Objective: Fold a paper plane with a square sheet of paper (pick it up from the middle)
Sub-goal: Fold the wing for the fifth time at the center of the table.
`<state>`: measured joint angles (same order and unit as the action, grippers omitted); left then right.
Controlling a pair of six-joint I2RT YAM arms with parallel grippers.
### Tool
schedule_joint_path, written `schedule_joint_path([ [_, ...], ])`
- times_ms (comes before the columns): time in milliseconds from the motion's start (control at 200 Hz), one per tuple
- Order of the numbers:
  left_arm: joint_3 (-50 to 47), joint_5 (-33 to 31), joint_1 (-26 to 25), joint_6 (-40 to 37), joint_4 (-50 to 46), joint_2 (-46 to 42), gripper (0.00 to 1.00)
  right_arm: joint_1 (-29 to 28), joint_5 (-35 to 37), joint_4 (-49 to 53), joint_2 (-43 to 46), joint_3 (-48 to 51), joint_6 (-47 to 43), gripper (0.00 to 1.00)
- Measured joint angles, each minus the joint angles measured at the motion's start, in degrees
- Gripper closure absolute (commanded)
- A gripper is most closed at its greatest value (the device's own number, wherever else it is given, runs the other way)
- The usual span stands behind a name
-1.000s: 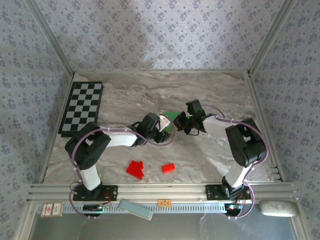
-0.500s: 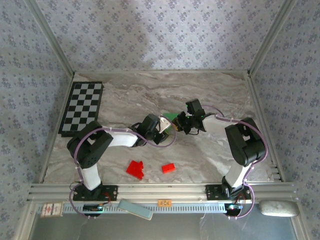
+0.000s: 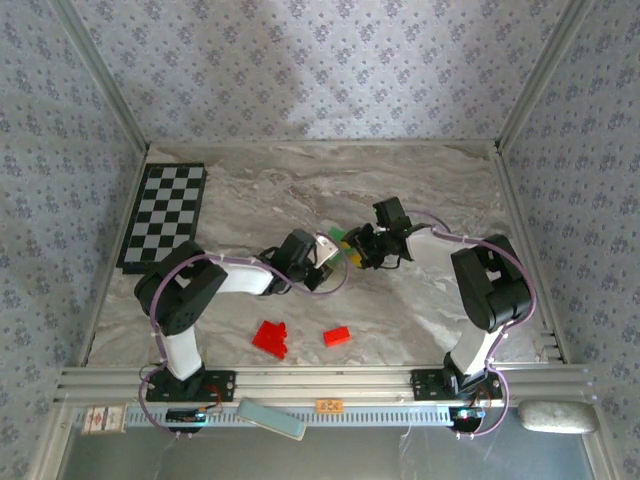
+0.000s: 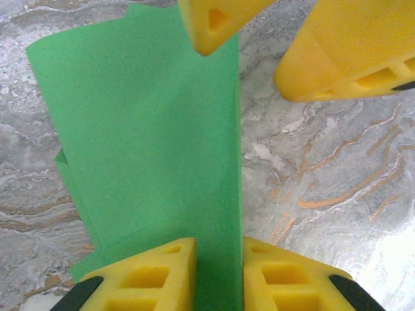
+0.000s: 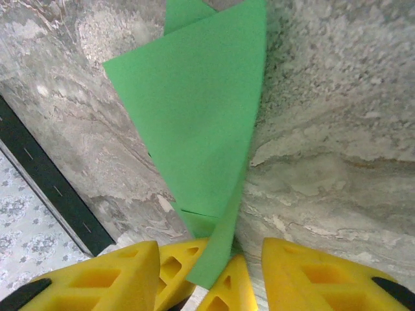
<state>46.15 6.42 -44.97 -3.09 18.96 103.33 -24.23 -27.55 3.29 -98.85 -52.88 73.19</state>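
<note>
the left gripper (image 4: 219, 246) was gaping wide a second ago; its jaws have since drawn in and are still closing on the folded edge of the paper (image 4: 149, 129) between them. the right gripper (image 5: 209, 251) has gone the other way: it was clamped tight and has let go, so its jaws now stand apart with the paper's corner loose in the gap. seen from above, the green patch between the two wrists has shrunk and slid a little to the left.
</note>
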Motion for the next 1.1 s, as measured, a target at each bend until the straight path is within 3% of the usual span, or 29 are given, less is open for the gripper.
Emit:
schedule_joint_path([
  [285, -0.44, 5.49, 2.56, 2.69, 0.68, 0.0, 0.92, 0.85, 1.55, 2.45, 0.63, 0.0, -2.12, 0.45],
  [510, -0.46, 13.4, 5.7, 7.76, 0.79, 0.02, 0.99, 2.03, 2.56, 2.75, 2.86, 0.02, -7.82, 0.43],
  [800, -0.46, 19.5, 7.72, 18.73, 2.56, 0.26, 1.0, 3.39, 1.57, -1.97, 5.33, 1.95, -16.44, 0.43],
  [1099, -0.48, 22.88, 8.98, 34.47, 8.68, 3.28, 1.0, 3.37, -3.61, -13.09, 4.44, 5.42, -21.27, 0.45],
])
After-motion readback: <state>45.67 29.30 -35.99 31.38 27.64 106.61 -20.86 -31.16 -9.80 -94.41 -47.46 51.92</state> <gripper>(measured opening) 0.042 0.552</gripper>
